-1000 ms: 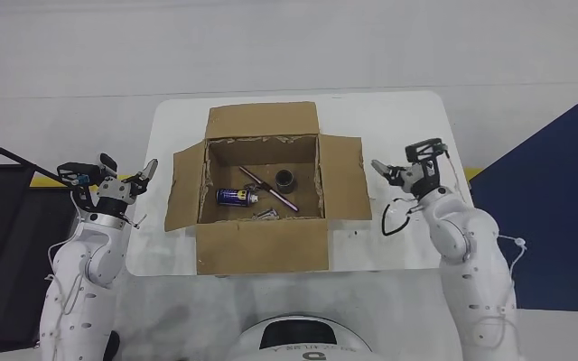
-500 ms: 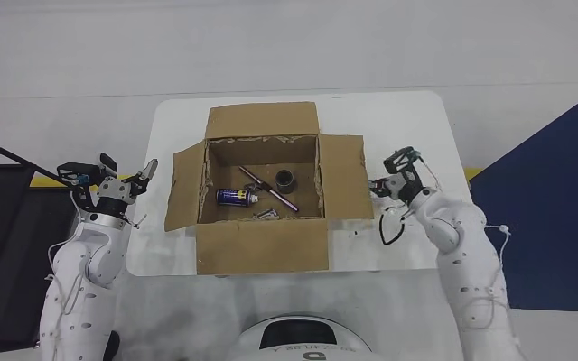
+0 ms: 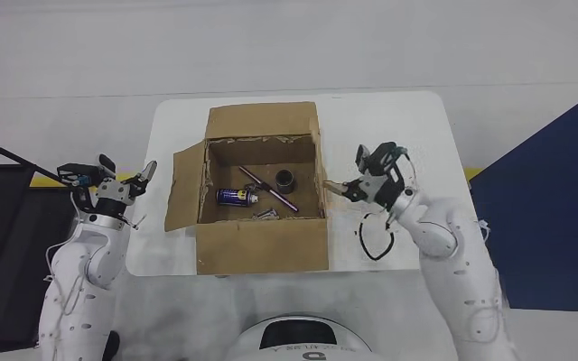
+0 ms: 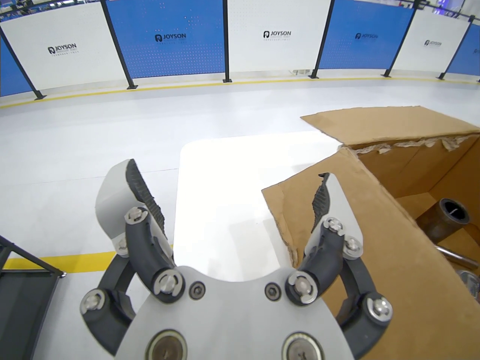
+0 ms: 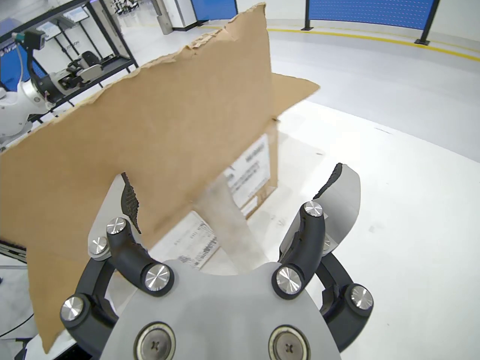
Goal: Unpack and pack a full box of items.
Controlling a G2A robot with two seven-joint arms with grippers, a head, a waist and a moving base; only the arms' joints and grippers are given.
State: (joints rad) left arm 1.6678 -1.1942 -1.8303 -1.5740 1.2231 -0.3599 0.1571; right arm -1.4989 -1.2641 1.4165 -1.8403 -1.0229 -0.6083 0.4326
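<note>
Leftmost, at nine o'clock of the cardboard box (image 3: 262,150), the left gripper (image 3: 129,168) is held near the left edge of the white table (image 3: 406,117), its fingers spread wide with nothing between them. The box is placed at the table's centre, and its left flap (image 3: 185,189), far flap (image 3: 262,119) and near flap (image 3: 262,245) are folded outward. On the box floor a blue spray can (image 3: 233,195) is laid at eight o'clock and a thin purple rod (image 3: 268,188) slantwise across the middle. A short dark tube (image 3: 285,180) is seen at two o'clock, and small metal parts (image 3: 266,215) at six o'clock. At three o'clock the right flap (image 5: 168,132) is stood on edge. The right gripper (image 3: 346,171) is set just beside it, spread, with nothing between its fingers. One fingertip (image 5: 129,192) is partly hidden behind the cardboard, and contact cannot be told.
</note>
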